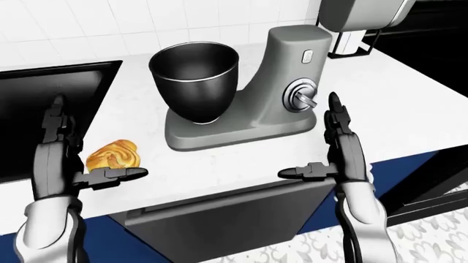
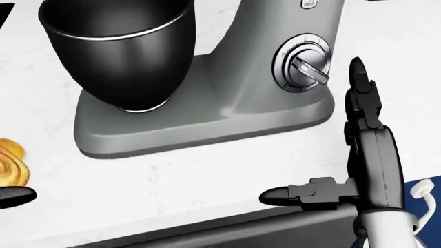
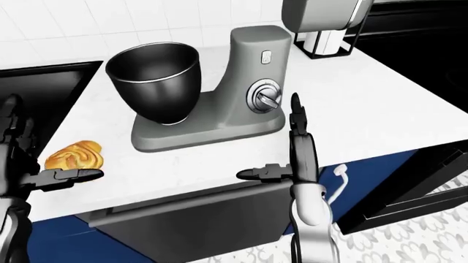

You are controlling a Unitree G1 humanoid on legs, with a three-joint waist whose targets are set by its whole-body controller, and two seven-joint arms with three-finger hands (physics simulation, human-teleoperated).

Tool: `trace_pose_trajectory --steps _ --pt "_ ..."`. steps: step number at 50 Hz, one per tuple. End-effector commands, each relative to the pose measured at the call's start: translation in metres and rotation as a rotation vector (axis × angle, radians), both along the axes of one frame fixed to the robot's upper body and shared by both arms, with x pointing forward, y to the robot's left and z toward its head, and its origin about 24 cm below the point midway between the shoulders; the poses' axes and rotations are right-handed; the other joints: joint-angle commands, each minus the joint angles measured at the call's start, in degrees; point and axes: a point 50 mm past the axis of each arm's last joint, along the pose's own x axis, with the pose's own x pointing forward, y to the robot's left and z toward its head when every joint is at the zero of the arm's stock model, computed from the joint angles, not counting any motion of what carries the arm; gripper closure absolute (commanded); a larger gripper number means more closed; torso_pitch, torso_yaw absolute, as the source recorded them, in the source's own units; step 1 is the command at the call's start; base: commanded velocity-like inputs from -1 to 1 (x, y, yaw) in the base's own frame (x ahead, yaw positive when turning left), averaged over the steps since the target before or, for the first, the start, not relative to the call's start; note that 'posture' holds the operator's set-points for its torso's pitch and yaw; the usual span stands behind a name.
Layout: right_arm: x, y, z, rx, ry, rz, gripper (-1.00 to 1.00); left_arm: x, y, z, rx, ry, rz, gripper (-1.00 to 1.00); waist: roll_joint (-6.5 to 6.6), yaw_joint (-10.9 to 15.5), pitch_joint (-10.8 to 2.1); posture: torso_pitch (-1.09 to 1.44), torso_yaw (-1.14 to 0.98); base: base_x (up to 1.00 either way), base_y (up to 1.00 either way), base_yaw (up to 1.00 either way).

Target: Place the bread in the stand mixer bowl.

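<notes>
Reach step: the left hand (image 1: 69, 159) hangs released beside the ungrasped bread roll (image 1: 113, 155), at eight o'clock from the mixer bowl (image 1: 195, 82); next, clasp it, while the right hand (image 1: 333, 153) idles released.

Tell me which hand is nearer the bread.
The left hand: its thumb lies just below the bread. The right hand is beside the mixer.
</notes>
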Motion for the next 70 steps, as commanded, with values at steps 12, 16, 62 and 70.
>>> trace_pose_trajectory --steps 12,16,62,70 --pt "-0.002 0.002 0.012 -0.008 -0.066 0.006 -1.00 -0.005 0.004 -0.001 0.054 -0.049 0.015 -1.00 0.26 0.1 -1.17 0.00 0.00 0.00 0.00 0.00" --pt "-0.002 0.002 0.012 -0.010 -0.067 0.008 -1.00 -0.004 0.008 -0.008 0.062 -0.036 0.033 -1.00 0.25 0.0 -1.15 0.00 0.00 0.00 0.00 0.00" --pt "0.000 0.006 0.012 -0.012 -0.073 0.019 -1.00 0.020 0.040 -0.068 -0.034 0.150 0.086 -1.00 2.54 -0.7 -1.31 0.00 0.00 0.00 0.00 0.00" --pt "0.001 0.006 0.011 -0.011 -0.078 0.021 -1.00 0.027 0.037 -0.073 -0.041 0.198 0.055 -1.00 2.53 -0.7 -1.25 0.00 0.00 0.00 0.00 0.00"
